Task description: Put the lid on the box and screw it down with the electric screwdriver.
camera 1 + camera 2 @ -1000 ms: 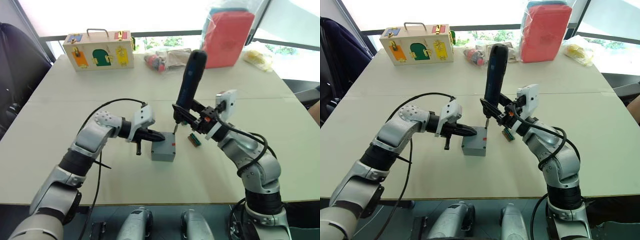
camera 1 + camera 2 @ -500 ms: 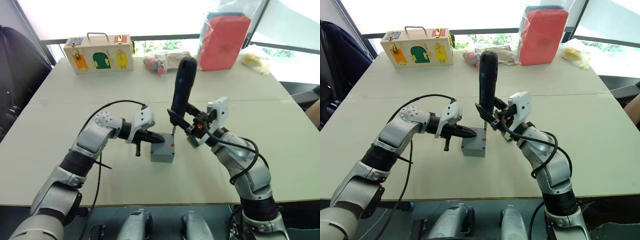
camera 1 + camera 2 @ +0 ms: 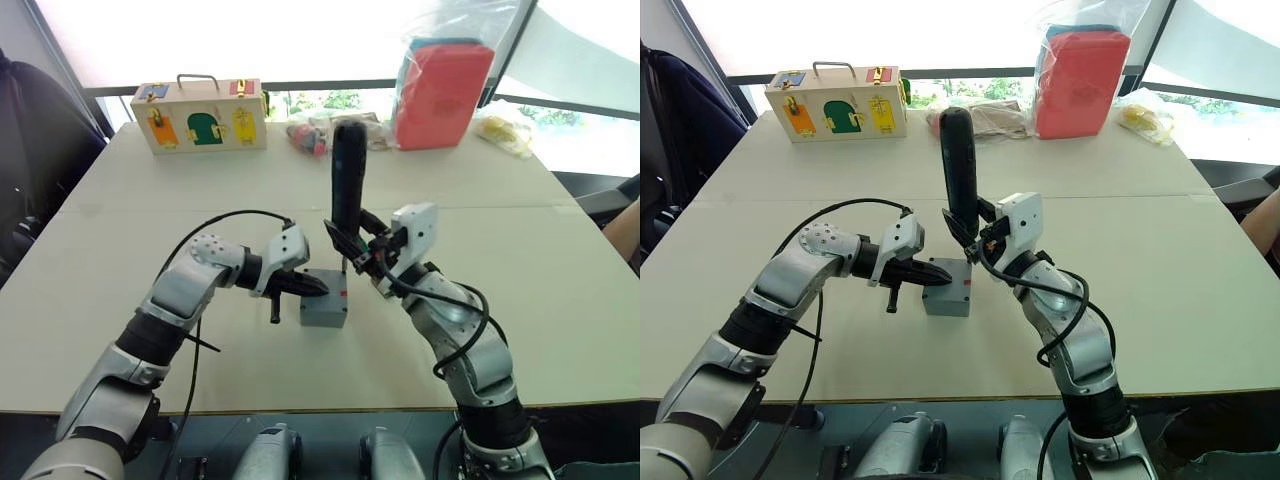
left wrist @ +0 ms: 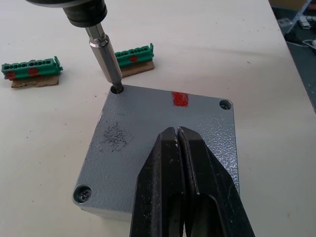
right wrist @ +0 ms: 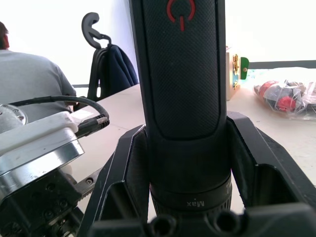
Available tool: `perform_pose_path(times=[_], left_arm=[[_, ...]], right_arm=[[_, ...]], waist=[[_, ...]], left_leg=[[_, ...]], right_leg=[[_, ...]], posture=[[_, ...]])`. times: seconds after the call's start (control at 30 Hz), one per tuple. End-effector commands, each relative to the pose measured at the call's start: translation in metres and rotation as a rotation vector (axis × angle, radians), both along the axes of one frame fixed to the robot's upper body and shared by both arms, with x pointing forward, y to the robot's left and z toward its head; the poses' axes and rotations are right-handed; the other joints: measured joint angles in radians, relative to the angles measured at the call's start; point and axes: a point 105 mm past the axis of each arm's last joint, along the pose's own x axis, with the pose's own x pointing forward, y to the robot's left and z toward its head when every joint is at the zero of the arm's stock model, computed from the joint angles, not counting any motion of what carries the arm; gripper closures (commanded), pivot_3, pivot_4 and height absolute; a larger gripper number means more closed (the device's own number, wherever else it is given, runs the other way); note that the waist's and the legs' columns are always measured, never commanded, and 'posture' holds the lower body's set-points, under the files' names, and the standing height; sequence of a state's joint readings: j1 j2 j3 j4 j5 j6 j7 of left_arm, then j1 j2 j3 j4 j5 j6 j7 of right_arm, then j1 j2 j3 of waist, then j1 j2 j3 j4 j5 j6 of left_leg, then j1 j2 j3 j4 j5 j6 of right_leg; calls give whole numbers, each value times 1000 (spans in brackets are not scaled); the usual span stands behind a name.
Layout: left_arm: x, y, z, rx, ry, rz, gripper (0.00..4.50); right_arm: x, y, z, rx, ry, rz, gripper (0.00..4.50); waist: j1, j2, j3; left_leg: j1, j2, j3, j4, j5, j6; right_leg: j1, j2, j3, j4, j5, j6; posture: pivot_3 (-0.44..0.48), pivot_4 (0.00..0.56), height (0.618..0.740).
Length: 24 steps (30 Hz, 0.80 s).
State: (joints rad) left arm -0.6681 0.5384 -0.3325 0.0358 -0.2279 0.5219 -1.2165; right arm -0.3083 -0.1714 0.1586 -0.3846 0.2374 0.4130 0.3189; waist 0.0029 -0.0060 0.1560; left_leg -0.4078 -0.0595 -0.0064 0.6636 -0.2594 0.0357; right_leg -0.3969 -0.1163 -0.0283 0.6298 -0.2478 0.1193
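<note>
Beige table [image 3: 560,300] with grey box [image 3: 323,311], wooden latch box [image 3: 198,115], green strips [image 4: 31,72].

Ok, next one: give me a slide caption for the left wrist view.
Shut left gripper rests on the lid while the electric screwdriver bit sits in a corner screw hole; two green connector strips lie beyond.

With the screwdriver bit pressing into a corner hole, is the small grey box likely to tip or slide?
Probably not tip: the box sits flat and squat, and the shut left gripper presses on its lid. It may slide slightly; the table looks smooth. The electric screwdriver stands nearly upright, so sideways push seems small.
</note>
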Motion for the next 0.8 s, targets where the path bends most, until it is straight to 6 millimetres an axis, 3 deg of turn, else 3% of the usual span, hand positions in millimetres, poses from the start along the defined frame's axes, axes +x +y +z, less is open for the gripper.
perform_pose_path(times=[0.03, 0.3, 0.57, 0.8], left_arm=[[-3, 0, 0, 3, -2, -4, 4500], [-3, 1, -1, 12, 3, -4, 4500], [-2, 6, -10, 51, 22, -4, 4500], [-2, 4, -12, 53, 20, -13, 4500]], right_arm=[[7, -2, -60, -71, 207, -53, 2745], [9, -24, -53, 81, 177, -153, 2745], [-6, -12, -25, 179, 79, -55, 2745], [-8, 2, -24, 137, 56, -13, 2745]], waist=[[0, 0, -2], [7, -1, -8], [6, -1, -8], [0, 0, -8]], left_leg=[[0, 0, 0, 0, 0, 0], [1, 0, -1, 0, -1, 0], [1, 0, -1, -1, -1, 0], [1, 0, -1, -2, -1, 0]], right_leg=[[0, 0, 0, 0, 0, 0], [0, 0, 0, -1, 0, 0], [-1, 0, 0, -1, 0, 0], [-2, 0, 0, -1, -1, -1]], posture=[[0, 150, 740], [0, 150, 740], [0, 150, 740], [0, 150, 740]])
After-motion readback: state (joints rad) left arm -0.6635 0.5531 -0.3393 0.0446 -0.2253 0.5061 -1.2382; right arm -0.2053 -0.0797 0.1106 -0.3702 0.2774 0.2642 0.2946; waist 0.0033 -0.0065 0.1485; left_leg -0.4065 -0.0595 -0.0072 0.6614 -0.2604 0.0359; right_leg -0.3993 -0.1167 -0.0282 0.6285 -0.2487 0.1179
